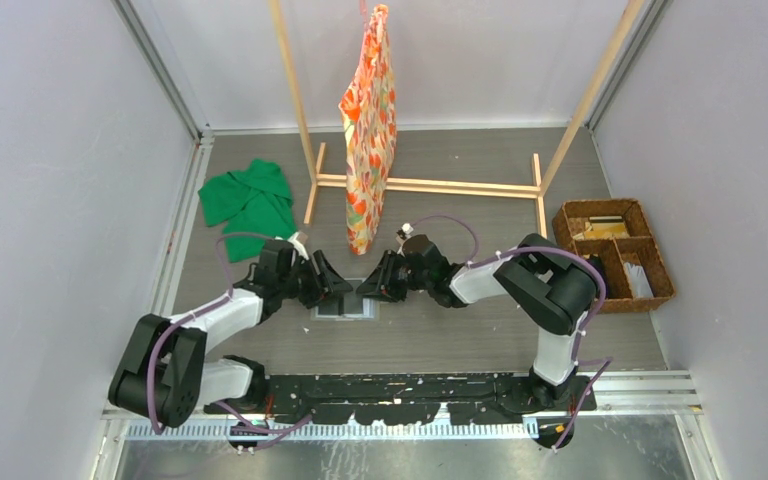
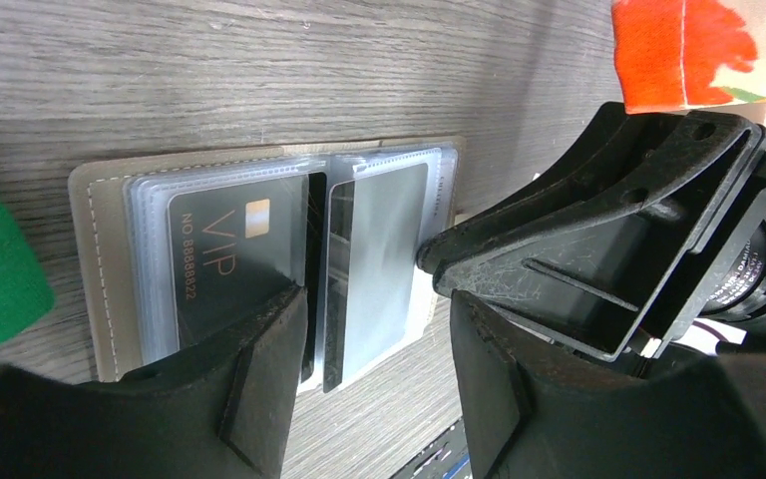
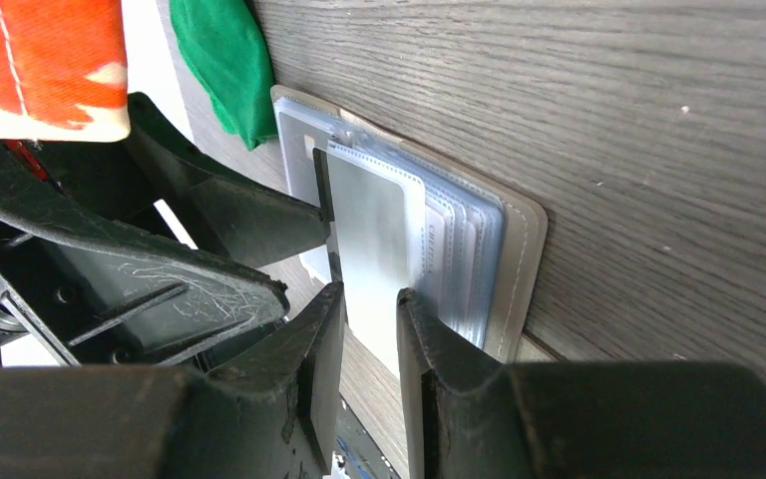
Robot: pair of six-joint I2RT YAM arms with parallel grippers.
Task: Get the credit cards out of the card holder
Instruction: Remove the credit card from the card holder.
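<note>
Card holder (image 2: pixel 95 259) lies open and flat on the counter (image 2: pixel 259 70), midway between both arms. Expect a light, floppy cover and slick clear pockets. The cards are thin and stiff, and likely to skid. Take the pale card (image 2: pixel 379 239) by the end that appears to jut from its pocket, and pin the cover near the VIP card (image 2: pixel 229 259). Both arms reach inward, wrists pitched down. Left pincer (image 2: pixel 374 299): jaws wide, empty. Right pincer (image 3: pixel 369 299): narrow gap over the pale card, no visible grip.
</note>
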